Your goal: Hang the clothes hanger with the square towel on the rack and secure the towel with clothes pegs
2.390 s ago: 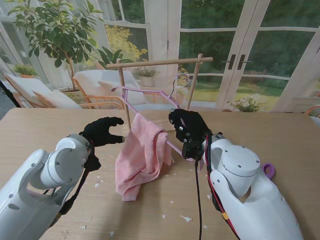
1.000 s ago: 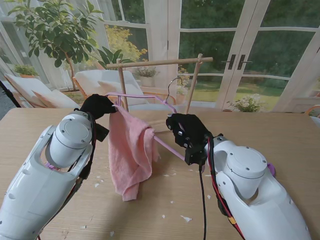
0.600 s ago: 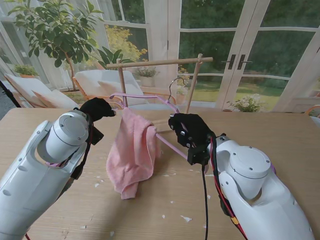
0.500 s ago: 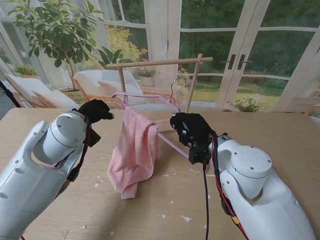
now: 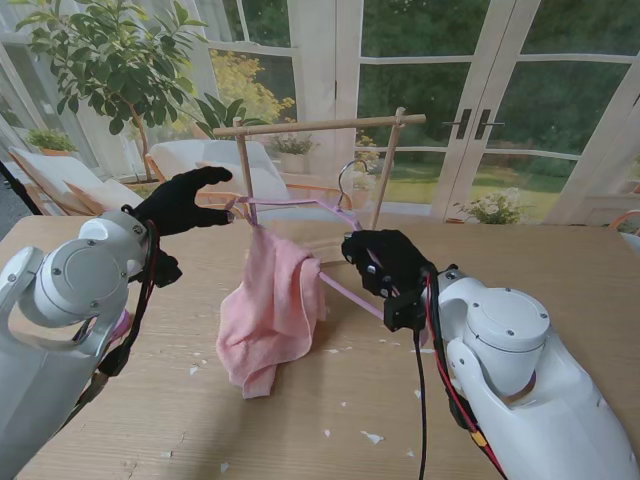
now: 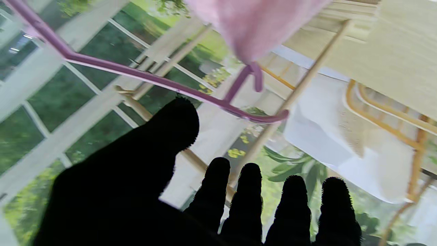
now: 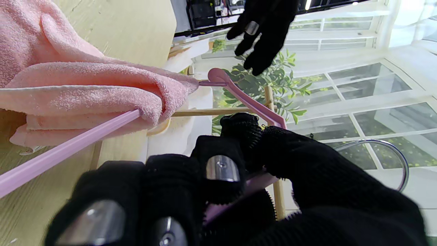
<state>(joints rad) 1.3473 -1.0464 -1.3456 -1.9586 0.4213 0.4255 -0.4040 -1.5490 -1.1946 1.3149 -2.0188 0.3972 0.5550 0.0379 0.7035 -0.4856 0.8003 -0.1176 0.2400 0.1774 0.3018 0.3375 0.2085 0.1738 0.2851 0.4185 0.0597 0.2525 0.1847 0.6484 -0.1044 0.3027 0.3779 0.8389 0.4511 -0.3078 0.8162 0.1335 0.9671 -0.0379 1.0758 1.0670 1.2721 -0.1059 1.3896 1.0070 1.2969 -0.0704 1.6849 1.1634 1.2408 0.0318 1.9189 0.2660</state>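
Note:
A pink hanger (image 5: 345, 292) is held up in front of the wooden rack (image 5: 320, 125), tilted, its metal hook (image 5: 347, 178) just short of the rack's bar. My right hand (image 5: 385, 265) is shut on the hanger's right part (image 7: 68, 145). The pink square towel (image 5: 268, 310) drapes bunched over the lower bar, its bottom on the table. My left hand (image 5: 180, 203) is open, fingers spread, just left of the hanger's left end (image 6: 153, 80) and not touching it. In the right wrist view the towel (image 7: 85, 89) and left hand (image 7: 266, 30) show. I cannot make out any pegs.
The rack's two posts (image 5: 243, 170) stand on the wooden table (image 5: 560, 260) just behind the hanger. Small white scraps (image 5: 372, 437) lie on the near table. Chairs and plants are in front of the window behind.
My left hand has let go of the hanger's left end, opened, and drawn back up and left. The right hand still holds the hanger; the towel has slipped slightly right.

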